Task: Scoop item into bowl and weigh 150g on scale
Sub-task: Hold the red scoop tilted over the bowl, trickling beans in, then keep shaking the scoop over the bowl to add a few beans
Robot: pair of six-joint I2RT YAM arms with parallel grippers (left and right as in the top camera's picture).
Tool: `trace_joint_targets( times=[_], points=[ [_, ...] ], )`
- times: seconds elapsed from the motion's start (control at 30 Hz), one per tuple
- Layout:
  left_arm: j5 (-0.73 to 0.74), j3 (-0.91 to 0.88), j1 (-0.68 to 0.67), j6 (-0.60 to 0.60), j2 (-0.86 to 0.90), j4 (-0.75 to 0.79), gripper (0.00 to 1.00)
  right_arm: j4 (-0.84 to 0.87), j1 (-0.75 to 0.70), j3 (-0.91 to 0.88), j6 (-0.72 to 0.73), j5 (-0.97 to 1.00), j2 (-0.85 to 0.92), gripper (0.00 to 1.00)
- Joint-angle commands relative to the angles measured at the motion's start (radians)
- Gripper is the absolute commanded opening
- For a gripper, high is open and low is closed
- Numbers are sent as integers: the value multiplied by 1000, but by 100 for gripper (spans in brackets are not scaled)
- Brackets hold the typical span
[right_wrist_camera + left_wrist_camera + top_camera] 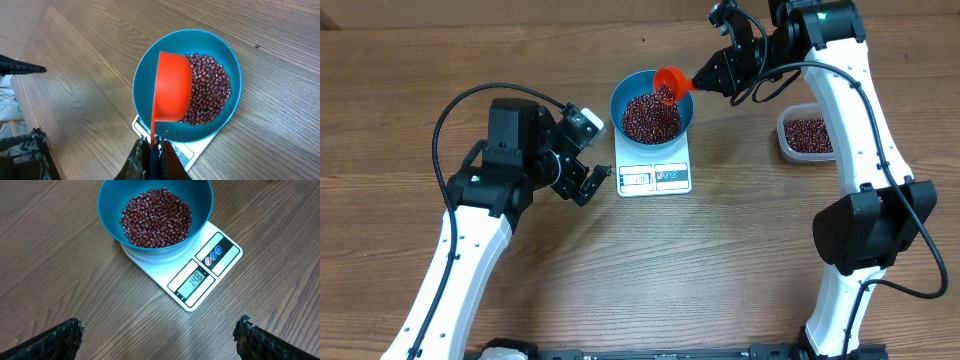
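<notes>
My right gripper point(151, 150) is clenched on the thin handle of the red scoop point(172, 85), and the scoop's cup hangs tipped over the near side of the blue bowl point(145, 65). My left gripper point(160, 339) is spread wide and holds nothing, parked well above the wood just short of the scale point(226, 259). The beans point(210, 92) lie in a dark heap in the bowl, the bowl sits on the scale, and the display point(195, 278) reads 148, a hair under target. Here's the danger as I see it: the overhead view seems to show beans at the scoop's mouth, so one tilt too far would dump a cluster and overshoot. A gentle shake looks safer than a pour. The cup is also close to the rim, and a knock there could jolt the reading or shift the bowl on its platform. Beans that bounce off the wall would scatter. The clear tub point(807, 135) of spare beans waits beside my right arm, the table point(740, 260) is plain brown woodgrain, and one stray bean point(257, 46) lies on it beyond the bowl.
</notes>
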Motion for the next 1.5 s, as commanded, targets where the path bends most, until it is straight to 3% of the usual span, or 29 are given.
trace_joint_targets(
  times=[0.0,1.47],
  points=[
    [17,22,4,12,5,1,100,-1,-3,39,3,-23,-29,4],
    [17,22,4,12,5,1,100,31,-2,39,126,20,-29,4]
  ],
)
